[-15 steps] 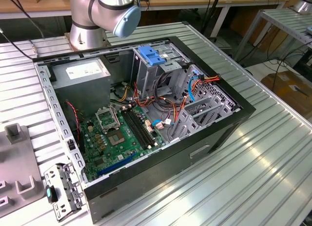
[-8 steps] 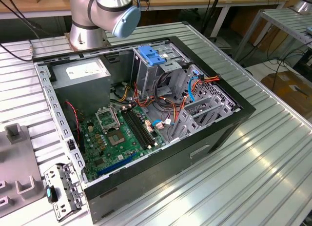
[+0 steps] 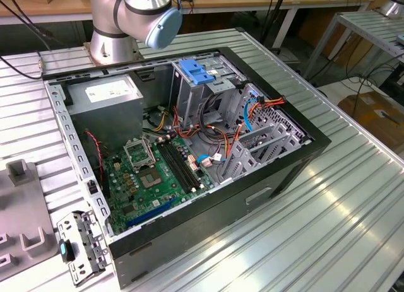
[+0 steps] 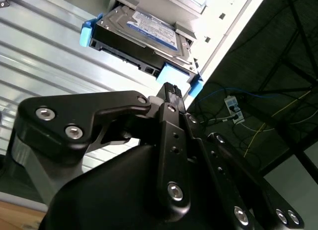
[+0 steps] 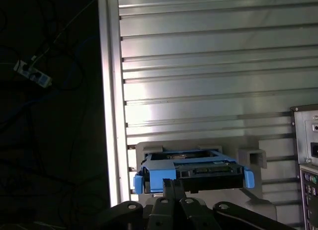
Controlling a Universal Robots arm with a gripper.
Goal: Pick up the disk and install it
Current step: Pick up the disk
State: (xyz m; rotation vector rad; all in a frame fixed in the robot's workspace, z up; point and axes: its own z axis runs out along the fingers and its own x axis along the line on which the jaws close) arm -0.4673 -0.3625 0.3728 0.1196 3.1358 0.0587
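Gripper [image 5: 173, 182]: one, black; its fingers [image 5: 168, 190] were pressed together, with nothing seen between them.
Disk [image 5: 208, 171]: one, directly ahead of the gripper's tip, standing upright in one grey holder [image 5: 248, 155]; whether tip and disk touched could not be told.
Blue rails [image 5: 154, 178]: two ends counted, one to each side of the tip, the near edge just beside it.
Table [image 5: 198, 66]: one ribbed metal surface, under and beyond the holder.
Computer case [image 3: 189, 222]: one, open, with one drive cage [image 3: 189, 99] and many loose cables [image 3: 221, 140].
Risk: closed like this, the tool would probably shove the disk or skid off its smooth rail. A crooked hold might jam at the cage or snag cables.
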